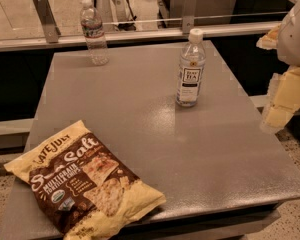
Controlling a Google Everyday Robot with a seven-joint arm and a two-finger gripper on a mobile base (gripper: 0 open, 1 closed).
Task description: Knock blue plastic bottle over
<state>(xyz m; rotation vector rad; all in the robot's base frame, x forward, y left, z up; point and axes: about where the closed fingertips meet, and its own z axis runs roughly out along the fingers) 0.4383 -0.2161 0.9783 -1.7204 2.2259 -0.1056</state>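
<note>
The blue plastic bottle (190,69) stands upright on the grey table (140,129), right of centre toward the back. It is clear with a white cap and a white label with a dark square "TEA" logo. My gripper (282,101) hangs at the right edge of the view, beyond the table's right side, well to the right of the bottle and apart from it. The white arm housing (296,31) shows above the gripper.
A slimmer ribbed water bottle (94,33) with a red-white label stands upright at the table's back left. A brown and yellow bag of tortilla chips (85,184) lies at the front left corner. A metal rail (140,34) runs behind the table.
</note>
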